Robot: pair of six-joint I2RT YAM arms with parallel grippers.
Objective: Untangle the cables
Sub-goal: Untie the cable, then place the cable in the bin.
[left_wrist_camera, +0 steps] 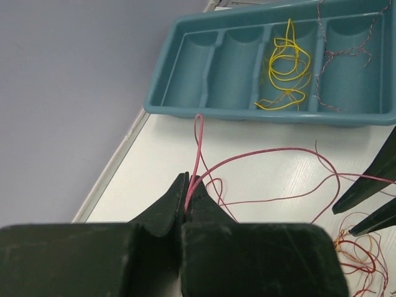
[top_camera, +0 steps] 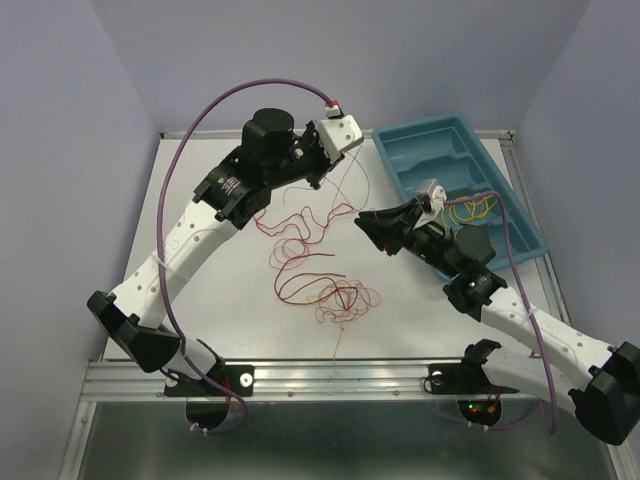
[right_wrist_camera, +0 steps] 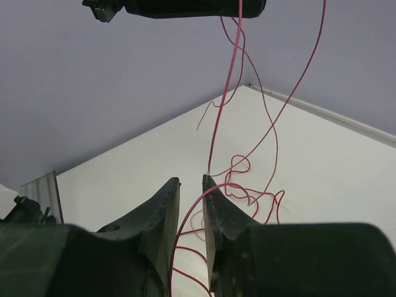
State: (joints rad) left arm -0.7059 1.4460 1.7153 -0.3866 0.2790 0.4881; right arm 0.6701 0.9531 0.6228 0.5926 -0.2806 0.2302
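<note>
The cables are thin red and orange strands in a loose tangle (top_camera: 315,270) on the white table. My left gripper (top_camera: 345,158) is raised at the back and shut on a pink-red strand (left_wrist_camera: 197,142) at its fingertips (left_wrist_camera: 187,185). That strand hangs down to the tangle (right_wrist_camera: 247,185). My right gripper (top_camera: 364,220) is open just right of the tangle. In the right wrist view a red strand (right_wrist_camera: 185,229) arcs through the gap between its jaws (right_wrist_camera: 190,182), ungripped. The left gripper (right_wrist_camera: 179,6) shows above it.
A teal compartment tray (top_camera: 440,150) stands at the back right. It holds a yellow wire (left_wrist_camera: 284,68) in one compartment and a twisted red-white wire (left_wrist_camera: 346,52) in the end one. Purple arm cables (top_camera: 200,120) arch over the left side.
</note>
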